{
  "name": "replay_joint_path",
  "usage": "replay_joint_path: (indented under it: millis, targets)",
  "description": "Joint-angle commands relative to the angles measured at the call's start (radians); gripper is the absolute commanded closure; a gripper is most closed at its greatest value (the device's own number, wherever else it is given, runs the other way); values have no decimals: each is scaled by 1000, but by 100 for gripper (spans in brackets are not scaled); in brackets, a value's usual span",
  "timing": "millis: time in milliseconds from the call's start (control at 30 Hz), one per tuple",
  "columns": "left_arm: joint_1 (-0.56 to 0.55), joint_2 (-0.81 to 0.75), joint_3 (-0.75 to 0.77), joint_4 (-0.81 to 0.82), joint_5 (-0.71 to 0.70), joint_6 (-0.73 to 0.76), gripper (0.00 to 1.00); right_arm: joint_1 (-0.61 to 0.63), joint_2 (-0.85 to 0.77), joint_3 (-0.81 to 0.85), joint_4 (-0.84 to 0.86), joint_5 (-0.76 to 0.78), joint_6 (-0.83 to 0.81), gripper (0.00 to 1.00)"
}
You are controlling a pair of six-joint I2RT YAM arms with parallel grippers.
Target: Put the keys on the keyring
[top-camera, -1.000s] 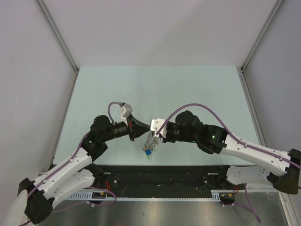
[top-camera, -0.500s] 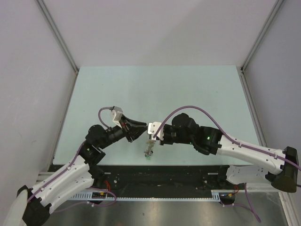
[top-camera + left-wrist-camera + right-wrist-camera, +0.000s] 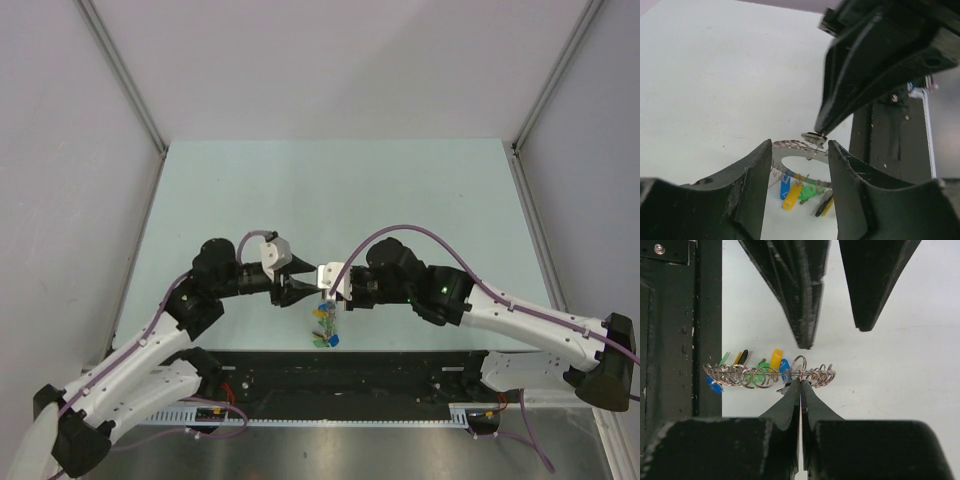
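Right wrist view: keyring pinched, left jaws spread.
Right jaws are pressed together on the rim of the grey coiled keyring [image 3: 752, 376], and most of the ring trails toward nine o'clock. The coloured keys [image 3: 776, 359] hang from its coils. Left jaws stand apart, just beside the ring at twelve o'clock. Seen from above, the ring dangles at the tabletop's [image 3: 340, 190] six o'clock edge.
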Motion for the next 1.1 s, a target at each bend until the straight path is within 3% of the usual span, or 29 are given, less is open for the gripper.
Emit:
replay_joint_path:
  millis: [0,333,800,1000,1067]
  targets:
    - [5,63,119,-221,220,274,47,-5,-21,40,31,-27,-14,100]
    - [-18,248,249,-410,313,427,60,-3,-27,43,16,-49,-17,100]
    - [-32,311,252,-391,286,426,67,-5,-27,43,14,-64,-17,100]
    - [-33,321,243,-344,313,387,77,-5,-27,43,16,-67,-16,100]
    - [-33,321,240,-344,313,383,86,-5,-28,44,16,-69,-13,100]
